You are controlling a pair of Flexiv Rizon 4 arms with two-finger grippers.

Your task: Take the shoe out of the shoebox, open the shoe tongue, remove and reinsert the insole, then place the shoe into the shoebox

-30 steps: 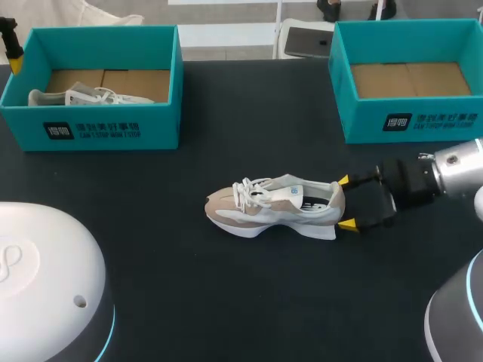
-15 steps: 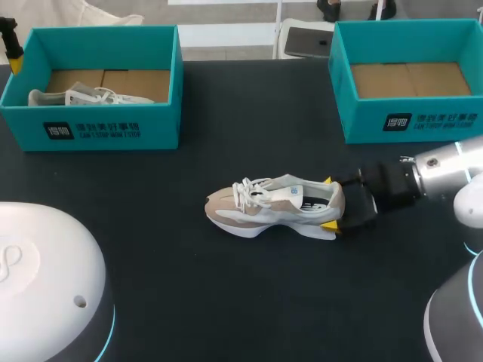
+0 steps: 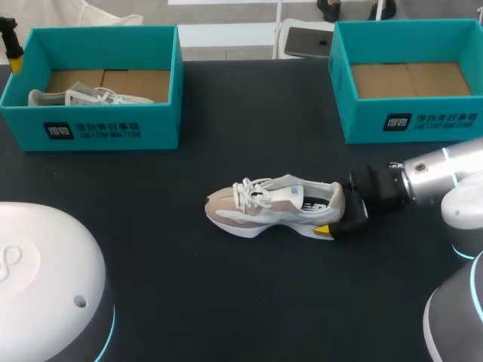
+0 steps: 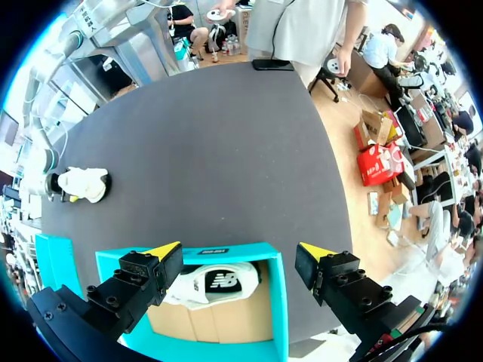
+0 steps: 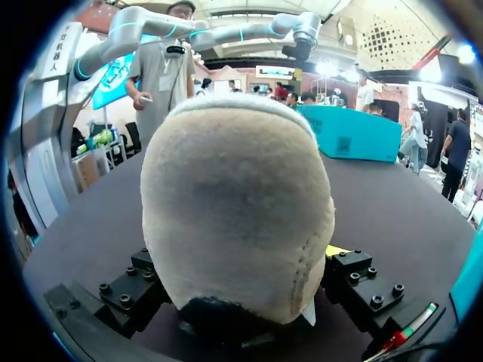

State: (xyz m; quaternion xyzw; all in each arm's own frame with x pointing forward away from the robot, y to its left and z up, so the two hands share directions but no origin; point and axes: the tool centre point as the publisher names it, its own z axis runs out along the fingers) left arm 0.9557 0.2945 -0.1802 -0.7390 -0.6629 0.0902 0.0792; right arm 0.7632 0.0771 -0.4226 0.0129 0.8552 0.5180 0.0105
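A beige and white shoe with white laces and a thick white sole rests on the table, well apart from the right shoebox and nearer the robot. It lies lengthwise across the table, toe pointing away from that shoebox. The right gripper grasps its heel.

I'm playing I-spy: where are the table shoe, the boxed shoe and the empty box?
Table shoe [image 3: 272, 205]: head view, side panel.
Boxed shoe [image 3: 75, 96]: head view, its middle.
Empty box [image 3: 411, 121]: head view, front wall.
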